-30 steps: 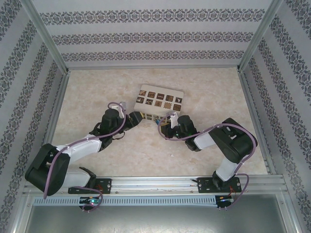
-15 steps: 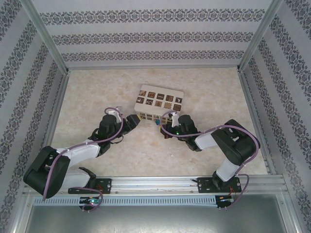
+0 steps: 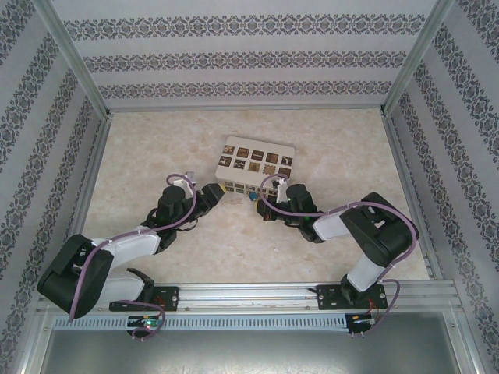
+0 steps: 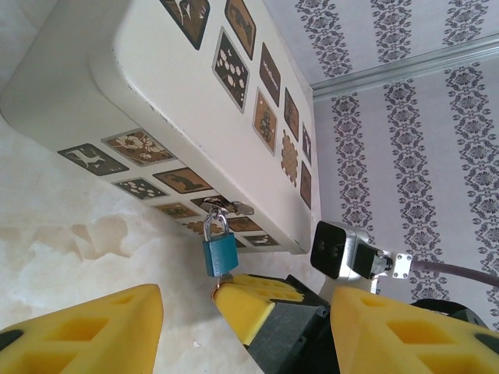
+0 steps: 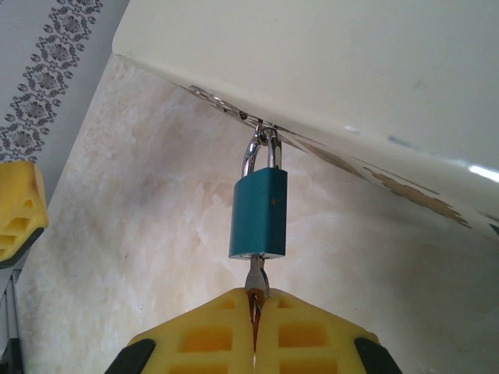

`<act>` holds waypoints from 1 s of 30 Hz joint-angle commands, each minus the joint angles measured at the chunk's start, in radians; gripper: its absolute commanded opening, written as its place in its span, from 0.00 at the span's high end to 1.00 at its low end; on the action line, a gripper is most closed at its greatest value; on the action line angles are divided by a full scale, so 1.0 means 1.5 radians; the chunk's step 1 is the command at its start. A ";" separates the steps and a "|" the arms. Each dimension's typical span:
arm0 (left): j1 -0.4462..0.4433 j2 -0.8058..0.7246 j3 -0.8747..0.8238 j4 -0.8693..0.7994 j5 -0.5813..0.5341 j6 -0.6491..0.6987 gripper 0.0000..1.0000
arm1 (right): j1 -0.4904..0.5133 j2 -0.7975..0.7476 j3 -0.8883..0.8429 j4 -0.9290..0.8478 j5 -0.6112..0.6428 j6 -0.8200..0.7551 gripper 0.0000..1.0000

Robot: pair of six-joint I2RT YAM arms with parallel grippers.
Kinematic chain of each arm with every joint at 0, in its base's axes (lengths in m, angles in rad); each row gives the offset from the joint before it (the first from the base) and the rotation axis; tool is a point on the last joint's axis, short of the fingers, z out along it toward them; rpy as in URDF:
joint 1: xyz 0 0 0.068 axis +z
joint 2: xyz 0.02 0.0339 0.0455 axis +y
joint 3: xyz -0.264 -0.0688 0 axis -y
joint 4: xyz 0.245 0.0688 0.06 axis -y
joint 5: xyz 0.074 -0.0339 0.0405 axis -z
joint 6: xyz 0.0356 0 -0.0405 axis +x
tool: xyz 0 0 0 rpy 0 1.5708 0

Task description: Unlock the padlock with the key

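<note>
On the near side of the beige, round-edged box with dark patterned squares (image 3: 256, 160), which sits mid-way across the pale marbled tabletop (image 3: 156, 148), hangs the small padlock with a teal-blue body and thin silver U-shaped shackle (image 5: 260, 214). Its shackle is looped through a small metal hasp (image 4: 230, 206) on the box's front face, and the shackle looks seated in the body. The keyhole end points away from the box.

The thin, silvery-grey metal key (image 5: 256, 282) stands in that end of the padlock, in line with the body. The right claw (image 5: 256, 305) is clenched on the key. Its two yellow pads are pressed together around the key's head, just short of the padlock.

The left claw (image 3: 212, 195) is released, its yellow fingers (image 4: 86, 327) spread wide and grasping nothing. It sits well above the tabletop near the box's front left corner, just beside the right claw, and points toward the padlock without touching it.
</note>
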 commanded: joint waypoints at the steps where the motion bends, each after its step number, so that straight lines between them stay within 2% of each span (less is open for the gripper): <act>1: 0.005 0.011 0.006 0.025 0.024 -0.018 0.42 | 0.005 -0.030 0.008 0.039 -0.009 0.015 1.00; 11: -0.006 0.124 0.012 0.165 0.069 -0.070 0.42 | 0.007 -0.029 0.010 0.035 -0.010 0.019 1.00; 21: -0.028 0.328 0.037 0.411 0.095 -0.165 0.43 | 0.008 -0.031 0.012 0.027 -0.007 0.019 1.00; 30: -0.040 0.391 0.072 0.438 0.098 -0.188 0.45 | 0.009 -0.025 0.014 0.021 -0.004 0.019 1.00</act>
